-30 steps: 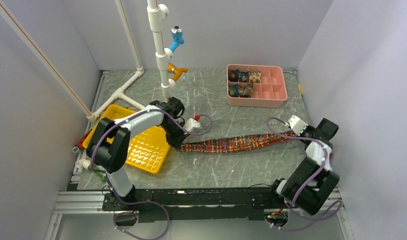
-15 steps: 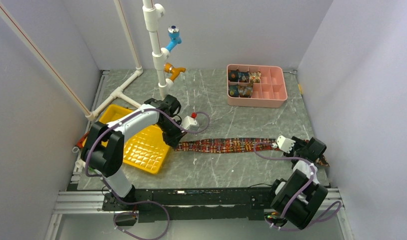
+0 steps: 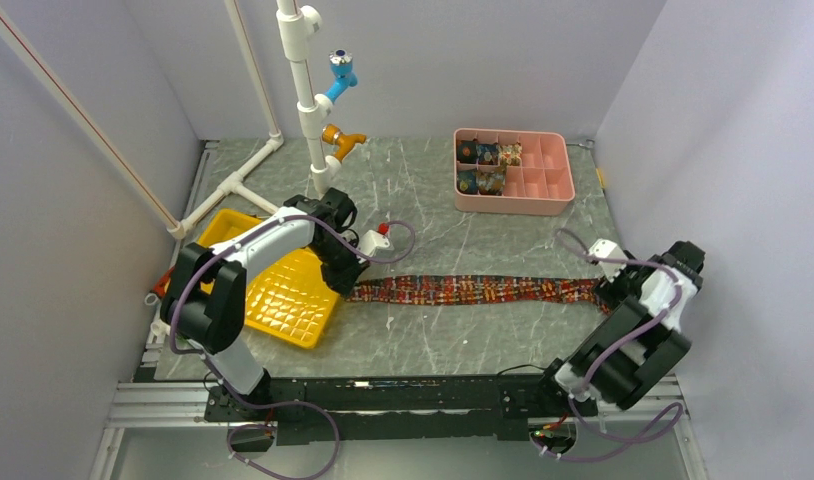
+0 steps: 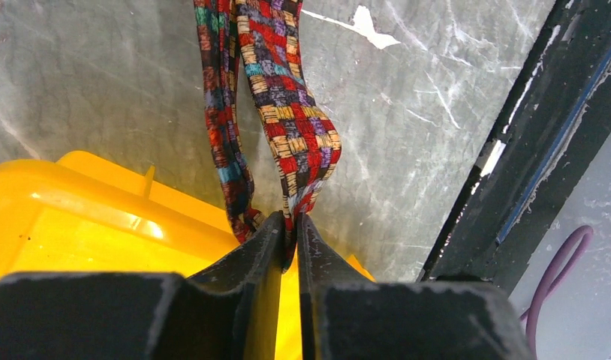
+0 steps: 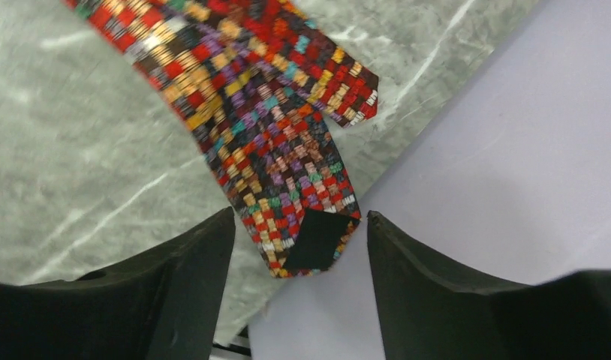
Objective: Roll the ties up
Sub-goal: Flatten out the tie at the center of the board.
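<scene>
Right gripper (image 5: pixel 296 225) opened off tie (image 3: pixel 473 290) — fingers apart | left gripper (image 4: pixel 289 225) clamped on tie's left end | risk: right end at table (image 3: pixel 433 200) edge — could slide off.

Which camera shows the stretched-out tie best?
Top external: it shows the tie full length. Left wrist shows only the end pinched in the left gripper; right wrist shows only the other end, inside the open right gripper.

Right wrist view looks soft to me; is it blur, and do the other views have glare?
Right wrist view: the tie is slightly smeared, its weave soft, the table veins streaky. Left wrist view: weave crisp, a bright glare band on the yellow tray rim. Top external view: even light, faint shadows, small glare spots on the yellow tray.
</scene>
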Tool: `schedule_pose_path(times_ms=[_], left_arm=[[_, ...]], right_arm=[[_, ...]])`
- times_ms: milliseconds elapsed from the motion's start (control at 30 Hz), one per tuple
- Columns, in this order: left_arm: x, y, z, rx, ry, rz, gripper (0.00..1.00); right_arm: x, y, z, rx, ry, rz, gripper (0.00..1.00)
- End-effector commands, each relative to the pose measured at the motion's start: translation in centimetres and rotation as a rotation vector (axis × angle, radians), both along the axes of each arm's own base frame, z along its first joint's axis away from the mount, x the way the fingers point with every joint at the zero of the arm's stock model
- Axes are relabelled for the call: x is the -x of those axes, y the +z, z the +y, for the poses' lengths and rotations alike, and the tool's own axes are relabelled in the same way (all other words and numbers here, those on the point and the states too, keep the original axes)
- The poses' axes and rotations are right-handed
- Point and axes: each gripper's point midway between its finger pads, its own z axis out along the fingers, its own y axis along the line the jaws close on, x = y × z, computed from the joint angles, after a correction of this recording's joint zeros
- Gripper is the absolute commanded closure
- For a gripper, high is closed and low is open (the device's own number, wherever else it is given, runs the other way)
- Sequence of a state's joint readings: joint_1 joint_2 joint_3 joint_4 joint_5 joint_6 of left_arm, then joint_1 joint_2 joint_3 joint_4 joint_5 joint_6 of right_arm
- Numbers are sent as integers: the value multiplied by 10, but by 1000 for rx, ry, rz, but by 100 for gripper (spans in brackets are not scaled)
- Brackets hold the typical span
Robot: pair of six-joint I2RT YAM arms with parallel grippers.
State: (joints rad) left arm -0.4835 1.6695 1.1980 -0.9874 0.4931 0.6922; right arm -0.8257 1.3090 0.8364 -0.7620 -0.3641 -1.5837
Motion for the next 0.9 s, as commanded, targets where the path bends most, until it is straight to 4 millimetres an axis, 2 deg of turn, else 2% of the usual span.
schedule_pose_path(times_ms=[0, 67, 133, 200, 300, 433, 467, 633, 700, 867], left_arm=[[-5, -6, -8, 28, -12, 0, 80], [-6, -8, -8, 25, -15, 0, 76], [-7, -8, -10, 25, -19, -2, 70], [-9, -8, -11, 27, -17, -5, 65], [-10, -6, -14, 37, -16, -13, 52], [-10, -6, -17, 38, -22, -23, 42], [-10, -6, -18, 38, -23, -26, 36], [-9, -5, -20, 44, -25, -44, 32], [-8, -4, -20, 52, -22, -43, 32], [-7, -2, -22, 60, -21, -50, 31]], right_arm=[[-24, 0, -6, -232, -296, -27, 39], [-34, -3, -10, -295, -365, -26, 45], [-42, -5, -9, -356, -422, -38, 46], [-50, -8, -9, -392, -466, -43, 46], [-60, -15, -12, -420, -523, -46, 43], [-66, -31, -18, -436, -583, -24, 42], [-67, -35, -18, -446, -594, -16, 41], [-73, -50, -14, -483, -626, 14, 40], [-74, -54, -12, -499, -630, 25, 48], [-71, -45, -8, -501, -613, 32, 91]])
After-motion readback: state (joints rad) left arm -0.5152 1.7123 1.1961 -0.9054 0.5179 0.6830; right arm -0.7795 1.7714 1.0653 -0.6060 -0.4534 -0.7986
